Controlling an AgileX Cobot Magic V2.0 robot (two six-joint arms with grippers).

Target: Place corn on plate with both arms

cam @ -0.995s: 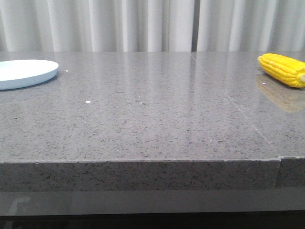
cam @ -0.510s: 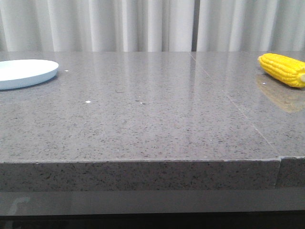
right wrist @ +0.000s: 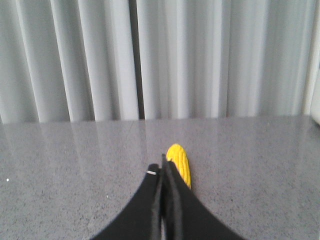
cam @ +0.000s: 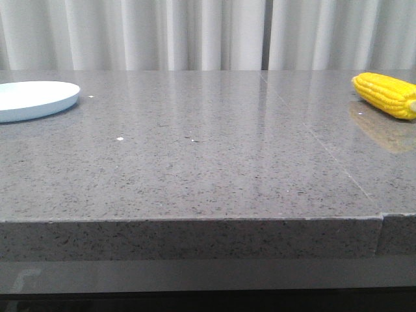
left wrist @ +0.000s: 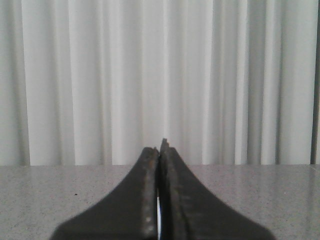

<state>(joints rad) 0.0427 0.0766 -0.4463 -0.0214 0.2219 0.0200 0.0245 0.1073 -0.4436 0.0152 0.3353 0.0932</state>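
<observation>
Corn (right wrist: 180,164) lies just beyond the right end effector (right wrist: 163,172) (fingers pressed together, empty).

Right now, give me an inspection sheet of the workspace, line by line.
Surface: grey speckled stone table, glossy, a seam running toward the right.
Job's things: corn lies on the table at far right; plate sits at far left, bare. The two are far apart.
Clutter: a few tiny white specks on the table.
Grippers: left gripper fingers pressed together, holding nothing; right gripper fingers together, corn just beyond the tips.
Cables: nothing seen.
Surroundings: pale pleated curtain behind the table.
</observation>
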